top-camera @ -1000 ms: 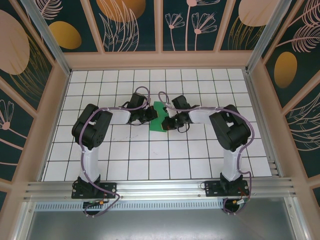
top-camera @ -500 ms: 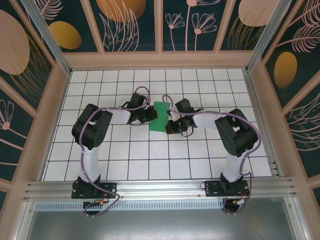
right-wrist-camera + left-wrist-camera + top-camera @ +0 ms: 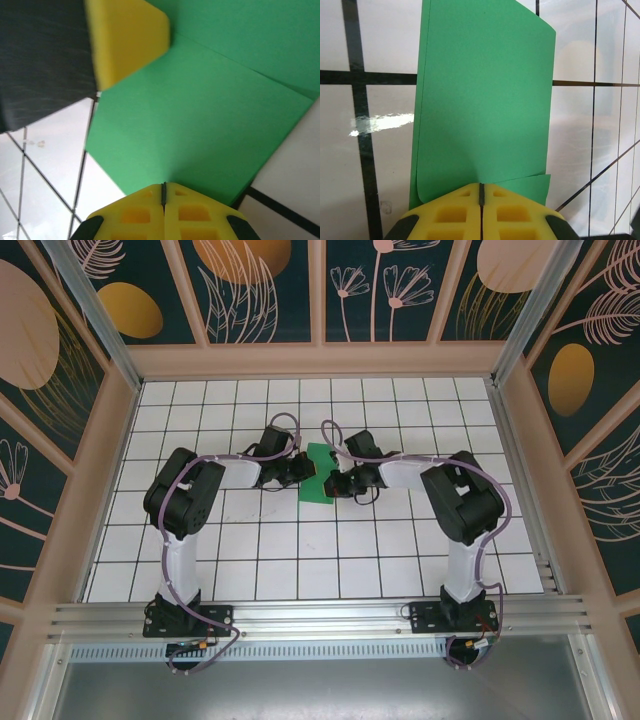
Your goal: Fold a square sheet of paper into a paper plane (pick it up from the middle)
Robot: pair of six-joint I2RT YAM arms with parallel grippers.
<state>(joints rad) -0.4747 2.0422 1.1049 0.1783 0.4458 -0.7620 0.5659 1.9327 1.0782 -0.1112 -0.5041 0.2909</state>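
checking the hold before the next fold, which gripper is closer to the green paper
Neither, it's a tie: both are shut on the paper. The left gripper pinches its left edge, the right gripper its right edge.

Left arm [image 3: 185, 495] and right arm [image 3: 460, 502] fold inward, elbows raised, wrists low. The left gripper [image 3: 302, 472] faces the right gripper [image 3: 335, 483] closely, each with its yellow fingers [image 3: 452, 215] pressed together on an edge of the green paper sheet [image 3: 318, 478].
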